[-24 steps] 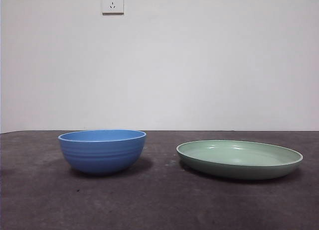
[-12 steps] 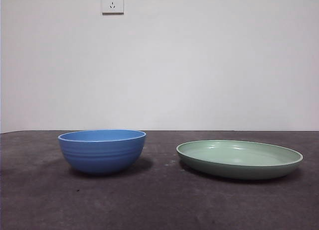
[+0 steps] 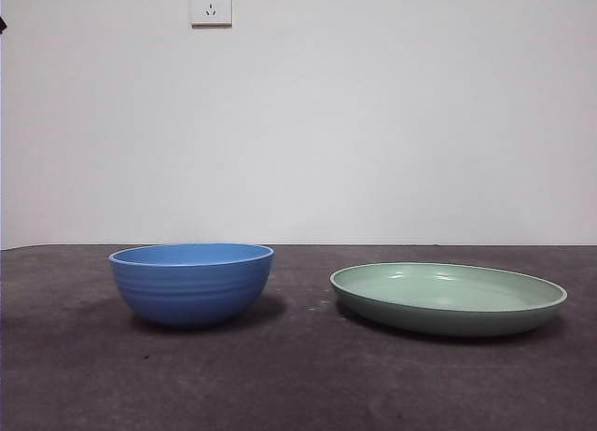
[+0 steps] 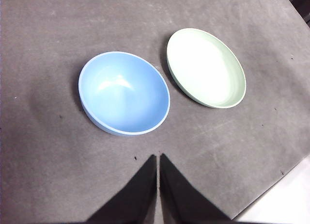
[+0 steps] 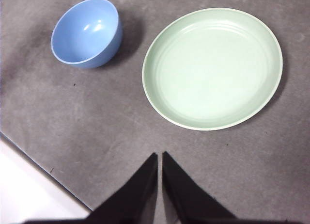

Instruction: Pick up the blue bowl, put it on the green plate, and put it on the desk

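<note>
The blue bowl (image 3: 191,284) stands upright and empty on the desk (image 3: 298,384), left of the green plate (image 3: 448,298), with a gap between them. From high above, my left gripper (image 4: 158,157) hangs shut near the blue bowl (image 4: 124,93), with the green plate (image 4: 206,67) beyond it. My right gripper (image 5: 159,155) is shut too, held high over the desk close to the green plate (image 5: 212,68); the blue bowl (image 5: 86,32) lies farther off. Neither gripper touches anything.
A white wall with a power socket (image 3: 211,4) rises behind the desk. A small black tip (image 3: 2,24) shows at the left edge of the front view. The desk's edge (image 5: 43,168) runs close to the right gripper, and another edge (image 4: 271,190) near the left one.
A small black tip has come into the front view at the upper left edge. Bowl and plate have not moved.
</note>
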`<control>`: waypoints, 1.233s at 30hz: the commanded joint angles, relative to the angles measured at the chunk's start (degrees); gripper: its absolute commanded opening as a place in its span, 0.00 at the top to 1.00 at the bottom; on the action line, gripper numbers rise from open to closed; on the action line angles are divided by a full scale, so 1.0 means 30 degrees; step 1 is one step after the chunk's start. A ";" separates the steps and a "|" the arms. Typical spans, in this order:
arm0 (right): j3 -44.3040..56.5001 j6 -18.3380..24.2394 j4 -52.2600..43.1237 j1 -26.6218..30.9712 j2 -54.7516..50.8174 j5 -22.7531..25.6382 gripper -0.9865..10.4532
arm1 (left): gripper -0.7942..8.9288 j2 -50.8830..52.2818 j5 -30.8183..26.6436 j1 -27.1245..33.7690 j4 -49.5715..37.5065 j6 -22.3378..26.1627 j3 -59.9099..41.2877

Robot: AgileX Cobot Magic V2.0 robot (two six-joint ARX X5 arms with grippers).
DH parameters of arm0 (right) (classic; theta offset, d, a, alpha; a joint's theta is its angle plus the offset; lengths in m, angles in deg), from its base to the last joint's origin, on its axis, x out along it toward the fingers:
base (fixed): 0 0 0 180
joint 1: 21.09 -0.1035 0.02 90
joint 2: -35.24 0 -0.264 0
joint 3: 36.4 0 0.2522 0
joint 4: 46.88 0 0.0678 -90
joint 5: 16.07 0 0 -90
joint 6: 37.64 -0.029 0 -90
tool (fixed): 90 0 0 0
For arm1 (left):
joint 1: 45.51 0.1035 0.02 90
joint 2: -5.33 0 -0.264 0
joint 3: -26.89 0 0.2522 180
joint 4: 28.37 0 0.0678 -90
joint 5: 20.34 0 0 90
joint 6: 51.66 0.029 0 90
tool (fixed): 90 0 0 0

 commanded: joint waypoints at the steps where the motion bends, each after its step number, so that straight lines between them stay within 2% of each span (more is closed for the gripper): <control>1: -0.0321 0.0240 -0.0175 -0.0066 0.0087 -0.0007 0.89 | 0.83 -0.0109 0.0051 -0.0036 -0.0160 0.0299 0.0357; 6: -0.0328 -0.0138 -0.0262 -0.0066 0.0087 0.0007 0.57 | 0.53 -0.0109 0.0051 -0.0036 -0.0160 0.0233 0.0357; 8: -0.0321 -0.0182 -0.0313 -0.0066 0.0087 0.0000 0.56 | 0.50 -0.0109 0.0044 -0.0036 -0.0160 0.0226 0.0357; 20: -0.0321 -0.0248 -0.0357 -0.0066 0.0087 -0.0007 0.56 | 0.50 -0.0160 0.0029 -0.0044 -0.0321 0.0029 0.0357; 25: -0.0328 -0.0270 -0.0357 -0.0066 0.0095 -0.0007 0.56 | 0.50 -0.0882 -0.0058 -0.0474 -0.0911 -0.0874 0.0685; 30: -0.0321 -0.0357 -0.0357 -0.0066 0.0095 -0.0007 0.56 | 0.50 -0.2696 -0.2055 -0.1683 -0.0918 -0.0867 0.1909; 37: -0.0328 -0.0401 -0.0357 -0.0066 0.0087 -0.0007 0.56 | 0.50 -0.7074 -0.4794 -0.3534 -0.1370 -0.0816 0.4153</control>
